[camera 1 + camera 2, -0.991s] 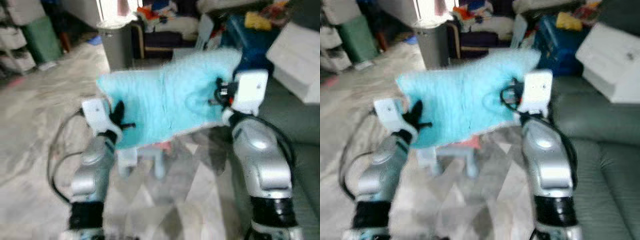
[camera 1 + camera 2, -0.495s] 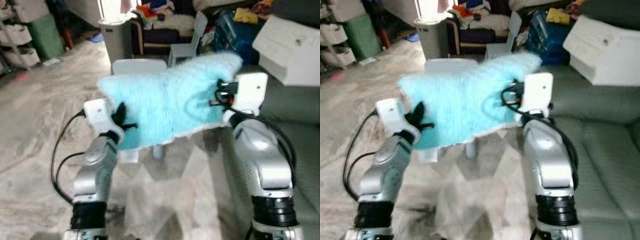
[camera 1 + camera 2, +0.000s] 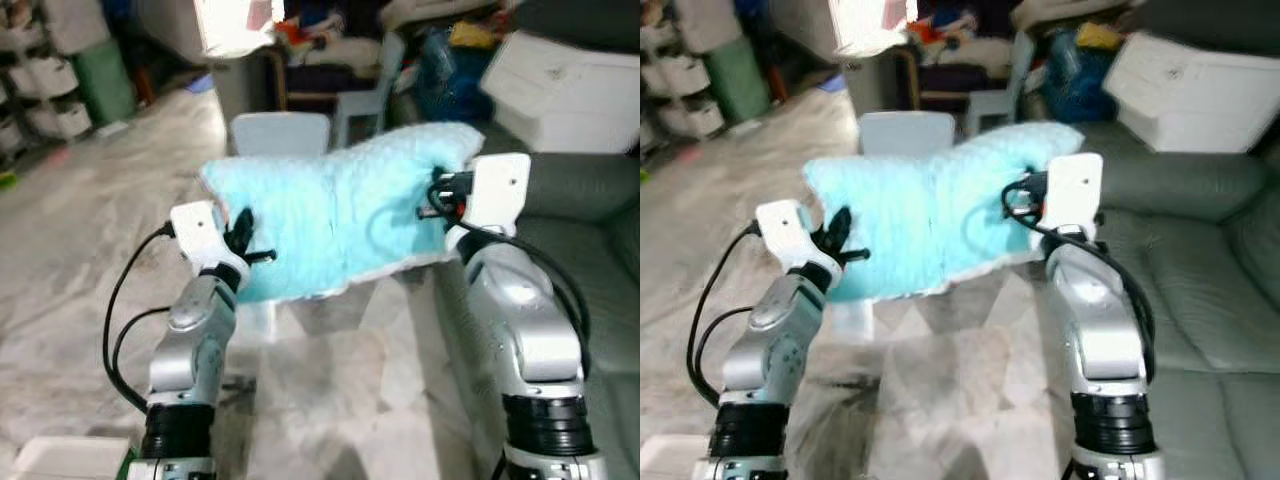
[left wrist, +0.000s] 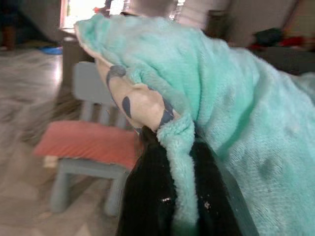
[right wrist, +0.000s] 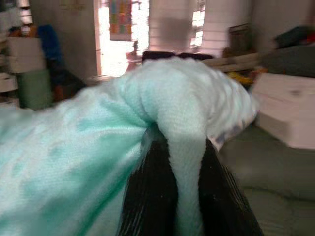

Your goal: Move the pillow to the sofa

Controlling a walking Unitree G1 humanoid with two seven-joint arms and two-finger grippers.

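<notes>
The robot carries the pillow (image 3: 340,225) w/ both arms, held up at chest height between them, well clear of the floor. Left gripper (image 3: 240,240) has its jaws pinching the pillow's left edge; in the left wrist view a fold of turquoise fleece sits squeezed between the two black fingers (image 4: 147,196). Right gripper (image 5: 170,191) does the same on the other side, jaws pinching a bunched ridge of fabric near the upper right corner. Pillow sags a little in the middle, otherwise stretched flat between the two grips.

Change over the last sec: the whole scene has slid, so the camera turned, not the things. The sofa (image 3: 1200,270) now takes up a little more of the right side, seat cushions plainly showing, though before a good part of it was already seen. The small chair (image 3: 280,135) behind the pillow has shifted a little higher in view. Grip on the pillow looks the same throughout, no slip seen.

Meaning for the task: prob. mid-carry, robot swinging toward the sofa. Pillow is not yet over the cushions; it hangs over the floor, sofa just beside the right arm. Likely next: more turn or a step right, then lower and release.
</notes>
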